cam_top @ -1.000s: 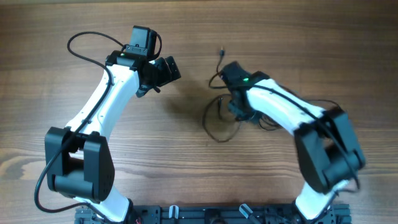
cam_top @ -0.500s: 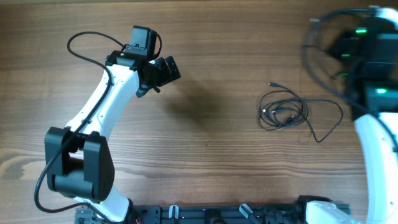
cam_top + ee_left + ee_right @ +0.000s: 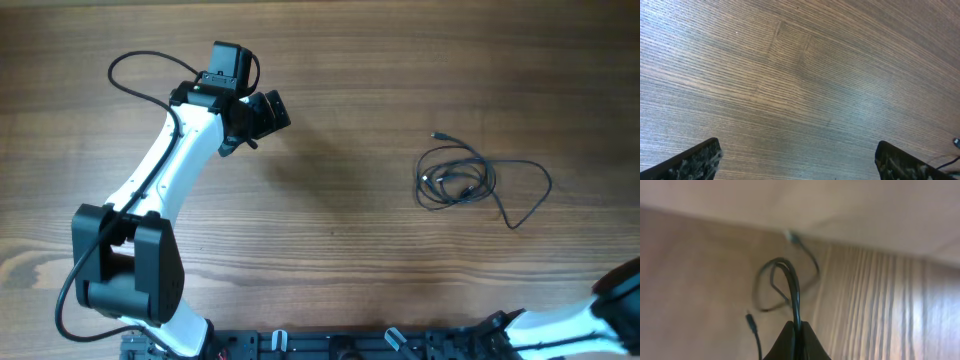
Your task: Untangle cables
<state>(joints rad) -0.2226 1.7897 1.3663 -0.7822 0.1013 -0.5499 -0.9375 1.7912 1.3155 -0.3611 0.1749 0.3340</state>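
one wooden bench (image 3: 400, 60) carried everything. the left arm (image 3: 165, 165) reached over its upper left part, while only a piece of the right arm (image 3: 620, 290) showed at the lower right corner, well apart from the cables (image 3: 455, 183). those lay on the bench right of centre as a loose coil, one strand trailing right and a plug (image 3: 436, 134) poking from the top. the left fingers (image 3: 695, 161) stood spread wide above bare wood, holding nothing. the right fingers (image 3: 796, 342) met in a closed point; a blurred strand rose from their tip, pinched or not i could not tell.
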